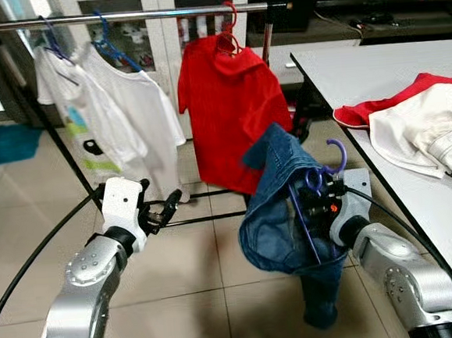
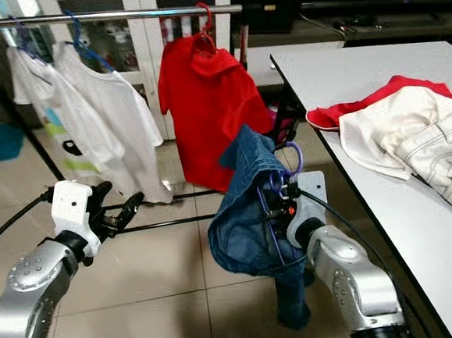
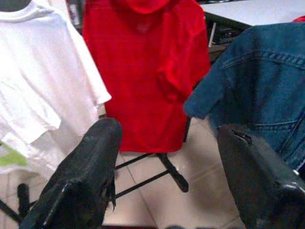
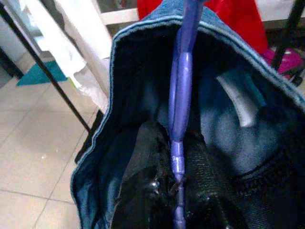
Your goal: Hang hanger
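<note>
A purple hanger (image 1: 321, 179) carries a blue denim garment (image 1: 280, 212) that droops toward the floor. My right gripper (image 1: 316, 197) is shut on the hanger's neck, low and in front of the clothes rail (image 1: 143, 15). In the right wrist view the purple hanger (image 4: 180, 109) runs between the black fingers (image 4: 143, 191) inside the denim. My left gripper (image 1: 166, 205) is open and empty, held low to the left of the denim. In the left wrist view its two fingers (image 3: 90, 171) stand wide apart, facing the red shirt (image 3: 143, 67).
On the rail hang two white shirts (image 1: 119, 107) on blue hangers and a red shirt (image 1: 233, 106) on a red hanger. A white table (image 1: 416, 201) at the right holds a red cloth (image 1: 385, 105) and a cream garment (image 1: 435, 133). The rack's black base bars (image 1: 205, 206) cross the tiled floor.
</note>
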Motion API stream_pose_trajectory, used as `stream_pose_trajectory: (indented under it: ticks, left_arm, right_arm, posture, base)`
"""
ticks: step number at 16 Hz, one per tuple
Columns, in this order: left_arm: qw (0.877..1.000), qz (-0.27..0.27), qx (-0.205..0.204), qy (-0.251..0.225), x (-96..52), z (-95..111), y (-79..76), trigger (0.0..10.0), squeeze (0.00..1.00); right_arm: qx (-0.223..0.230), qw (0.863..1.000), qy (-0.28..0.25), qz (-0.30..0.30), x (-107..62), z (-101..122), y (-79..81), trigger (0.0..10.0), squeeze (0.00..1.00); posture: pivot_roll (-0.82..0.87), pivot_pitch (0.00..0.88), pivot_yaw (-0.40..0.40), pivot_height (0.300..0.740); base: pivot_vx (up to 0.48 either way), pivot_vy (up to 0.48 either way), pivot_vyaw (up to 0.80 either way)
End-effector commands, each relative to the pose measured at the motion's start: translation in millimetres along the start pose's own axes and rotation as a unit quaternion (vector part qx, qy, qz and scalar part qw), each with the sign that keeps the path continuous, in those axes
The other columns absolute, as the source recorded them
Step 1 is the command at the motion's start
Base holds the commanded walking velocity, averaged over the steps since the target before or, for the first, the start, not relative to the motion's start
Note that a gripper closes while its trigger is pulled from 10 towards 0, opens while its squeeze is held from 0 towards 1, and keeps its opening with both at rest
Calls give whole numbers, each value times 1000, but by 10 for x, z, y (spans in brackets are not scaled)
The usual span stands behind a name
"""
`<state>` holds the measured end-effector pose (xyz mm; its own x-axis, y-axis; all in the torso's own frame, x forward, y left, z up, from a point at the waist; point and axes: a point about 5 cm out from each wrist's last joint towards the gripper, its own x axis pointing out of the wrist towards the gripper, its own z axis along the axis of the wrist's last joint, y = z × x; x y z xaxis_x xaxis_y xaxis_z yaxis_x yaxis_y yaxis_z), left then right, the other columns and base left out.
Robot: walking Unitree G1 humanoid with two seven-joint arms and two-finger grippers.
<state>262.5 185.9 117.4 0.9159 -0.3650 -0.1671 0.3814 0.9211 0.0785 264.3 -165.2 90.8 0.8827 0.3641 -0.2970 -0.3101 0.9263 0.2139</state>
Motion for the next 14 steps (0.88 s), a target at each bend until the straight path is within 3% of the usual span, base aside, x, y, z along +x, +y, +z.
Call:
stream_pose_trajectory:
  ticks: [1,5,7,8,9,12,14]
  left_arm:
    - [1000,-17,7,-7,-60,33,134,10000,1000]
    - [997,-57,46,2,-179,118,447,10000,1000]
    - [992,-119,40,0,-228,224,584,10000,1000]
    - [990,-133,49,2,-238,240,600,10000,1000]
    - [985,-156,70,-14,-247,359,662,10000,0]
    - [979,-188,74,-39,-226,546,761,10000,0]
    - [973,-212,72,-59,-213,680,796,10000,0]
  right_arm:
    - [-30,997,-36,57,-37,190,73,10000,0]
    - [-63,980,-53,182,-219,356,95,10000,0]
    - [-70,952,-68,290,-377,504,147,10000,0]
    - [-76,947,-66,306,-399,516,157,10000,0]
    - [-85,928,-57,357,-466,536,193,10000,0]
    - [-84,899,-57,426,-558,608,264,10000,0]
    - [-92,887,-47,451,-591,617,284,10000,0]
  posture:
    - [-62,32,-15,740]
    - [-63,24,-9,740]
    - [-63,20,-3,740]
    - [-64,18,-1,740]
    - [-59,16,-1,740]
    - [-56,17,-1,740]
    - [-60,21,6,740]
  base:
    - [0,0,0]
    - [0,0,0]
    - [0,0,0]
    - [0,0,0]
    - [0,0,0]
    - [0,0,0]
    - [0,0,0]
